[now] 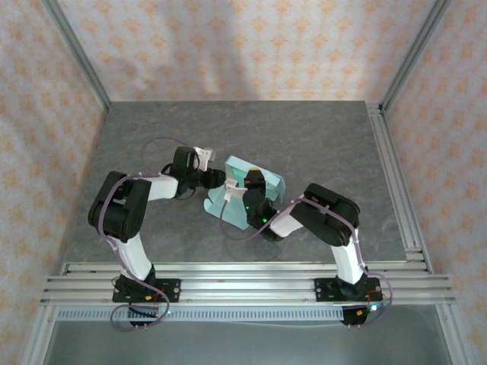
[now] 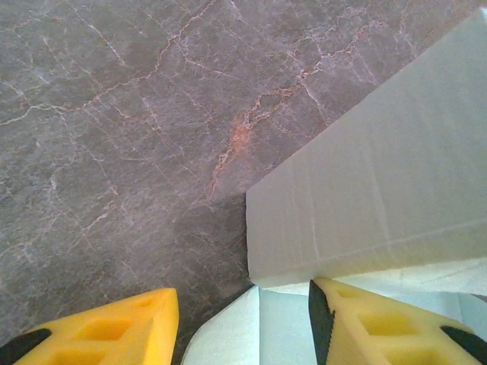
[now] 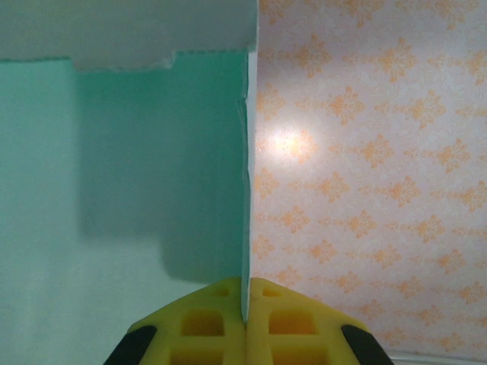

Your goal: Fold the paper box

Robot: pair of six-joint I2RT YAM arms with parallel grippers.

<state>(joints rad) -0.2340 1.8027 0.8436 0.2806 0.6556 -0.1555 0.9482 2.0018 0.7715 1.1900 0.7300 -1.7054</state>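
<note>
1. Nearest me, the rail (image 1: 243,277) along the near edge of the table (image 1: 327,152) carries both arm bases; both arms reach away toward mid-table.
2. The right gripper (image 3: 245,304) is clenched on the paper box (image 3: 122,190). A thin wall of card stands edge-on between its pads, with the patterned wall (image 3: 365,152) showing past it.
3. The left gripper (image 2: 242,300) is released, with its jaws apart. A rounded flap lies between them and the right finger (image 2: 380,327) seems to rest against the card, but it grips nothing.
4. The box sits about mid-table, partly raised, between the two grippers, with the left one just at its left side.
5. The risks, as I judge them:
   - The card is thin, so a hard push from the left against the pinched wall could buckle or tear it at the pinch.
   - If the left jaws close off the crease, the flap folds crooked.
   - If the right grip slips, the half-formed box springs flat — and the fold has to be set up afresh.
</note>
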